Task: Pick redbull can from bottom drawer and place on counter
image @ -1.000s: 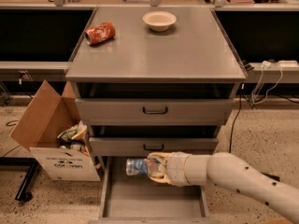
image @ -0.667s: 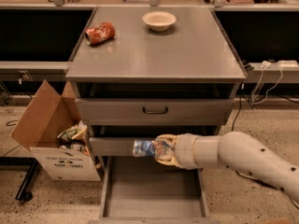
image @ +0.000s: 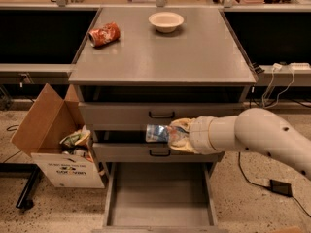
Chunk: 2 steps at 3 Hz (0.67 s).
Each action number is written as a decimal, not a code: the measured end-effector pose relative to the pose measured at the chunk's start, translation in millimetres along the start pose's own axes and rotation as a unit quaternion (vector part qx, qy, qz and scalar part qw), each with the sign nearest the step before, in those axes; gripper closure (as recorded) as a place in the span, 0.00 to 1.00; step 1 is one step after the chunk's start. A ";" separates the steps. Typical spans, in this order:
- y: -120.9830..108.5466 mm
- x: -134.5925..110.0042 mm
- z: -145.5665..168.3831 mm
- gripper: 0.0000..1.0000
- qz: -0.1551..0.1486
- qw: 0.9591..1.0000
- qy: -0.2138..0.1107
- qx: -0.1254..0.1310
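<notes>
The gripper (image: pixel 171 135) is shut on the redbull can (image: pixel 156 133), a slim silver-and-blue can held on its side in front of the two grey drawer fronts. The can's free end points left. The white arm (image: pixel 252 135) reaches in from the right. The bottom drawer (image: pixel 160 195) is pulled open below, its flat grey floor bare. The counter (image: pixel 194 47) is the broad grey top of the cabinet above, well above the can.
A red-orange soda can (image: pixel 104 34) lies on its side at the counter's back left. A white bowl (image: pixel 166 21) stands at the counter's back middle. An open cardboard box (image: pixel 58 144) of rubbish stands left of the cabinet. Cables lie on the floor at right.
The gripper has lifted the redbull can up out of the bottom drawer to the level of the middle drawer front. The arm has risen with it.
</notes>
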<state>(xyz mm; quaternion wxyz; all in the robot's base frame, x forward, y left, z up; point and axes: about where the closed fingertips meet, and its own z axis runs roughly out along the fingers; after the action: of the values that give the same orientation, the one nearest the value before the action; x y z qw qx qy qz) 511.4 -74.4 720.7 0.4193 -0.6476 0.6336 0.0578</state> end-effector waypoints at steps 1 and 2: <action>-12.8 2.5 -1.7 1.00 0.004 1.000 0.007 0.003; -45.8 6.8 -17.0 1.00 0.002 1.000 0.010 0.013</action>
<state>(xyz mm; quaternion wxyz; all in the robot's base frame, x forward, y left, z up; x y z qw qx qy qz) 544.7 -97.3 749.0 0.4212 -0.6415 0.6396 0.0442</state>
